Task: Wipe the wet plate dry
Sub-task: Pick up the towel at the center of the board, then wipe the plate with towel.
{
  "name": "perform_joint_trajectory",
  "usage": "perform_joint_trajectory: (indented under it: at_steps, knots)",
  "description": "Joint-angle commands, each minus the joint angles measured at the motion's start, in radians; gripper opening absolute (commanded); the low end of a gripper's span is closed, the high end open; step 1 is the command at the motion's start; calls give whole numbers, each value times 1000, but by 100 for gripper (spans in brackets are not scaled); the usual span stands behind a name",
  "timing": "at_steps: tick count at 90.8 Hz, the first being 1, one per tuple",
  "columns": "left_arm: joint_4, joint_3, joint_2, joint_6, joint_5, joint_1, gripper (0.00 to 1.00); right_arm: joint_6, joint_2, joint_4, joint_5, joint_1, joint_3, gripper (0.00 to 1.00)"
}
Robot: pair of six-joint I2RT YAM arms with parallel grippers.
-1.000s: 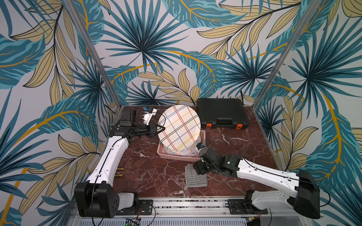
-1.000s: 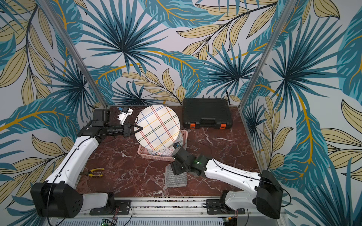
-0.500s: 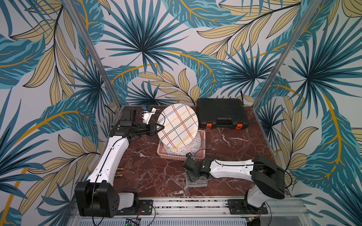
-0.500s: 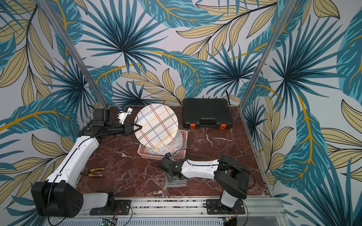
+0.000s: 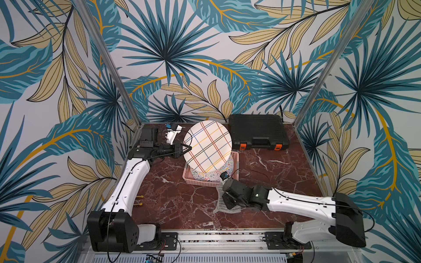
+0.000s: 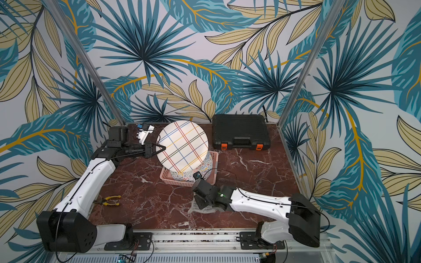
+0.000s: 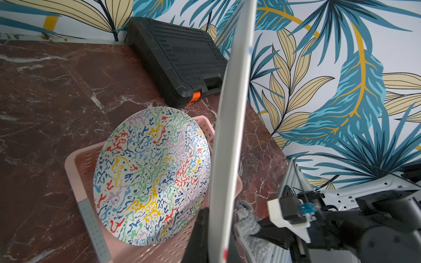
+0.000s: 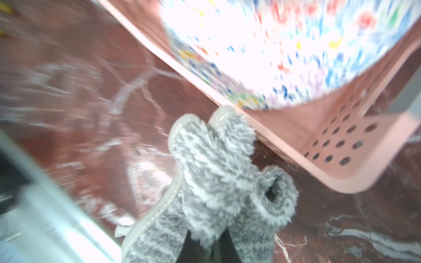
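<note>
Plate [image 5: 207, 145] hangs on edge above the pink basket [image 5: 198, 182], rim pinched in our left gripper [image 5: 186, 148] to bare its face, while our right gripper [image 8: 206, 246] clamps the grey cloth [image 8: 216, 164] for wiping.

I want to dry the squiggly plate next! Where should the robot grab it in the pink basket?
Probably its raised rim. The squiggly plate leans in the pink basket, its high edge poking over the wall nearest the black case. Pinch that thin edge from the case side, from above; the low edge sits deep in the basket.
</note>
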Motion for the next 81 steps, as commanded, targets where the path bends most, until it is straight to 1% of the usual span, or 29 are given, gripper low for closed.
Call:
perform_joint_trajectory:
  at_steps: [1,7,16,25,29,36,49,60,70,76,81]
  knots:
    - [50,-5,-8,18,69,7,0,-141,-69,-3,-130,2,61,0]
    - [44,-6,-11,36,85,7,0,-182,-86,-3,-130,-2,138,0]
    - [41,-10,-13,46,97,7,0,-222,-66,8,-90,-15,268,0]
    - [21,-10,-18,67,112,8,0,-232,-6,32,42,-21,395,0]
    - [17,-13,-21,73,127,8,0,-240,42,43,114,-22,455,0]
    - [18,-15,-22,71,164,6,0,-253,135,42,199,-25,567,0]
    - [9,-14,-18,79,223,2,0,-277,337,40,316,-38,800,0]
    - [5,-9,-18,74,231,-1,0,-234,480,21,363,-84,955,0]
    - [-6,-3,-20,77,247,-1,0,-189,530,11,364,-132,1006,0]
    - [-1,-5,-26,70,247,-1,0,-181,520,10,392,-153,987,0]
    - [7,-6,-30,60,243,-1,0,-180,491,10,423,-166,935,0]
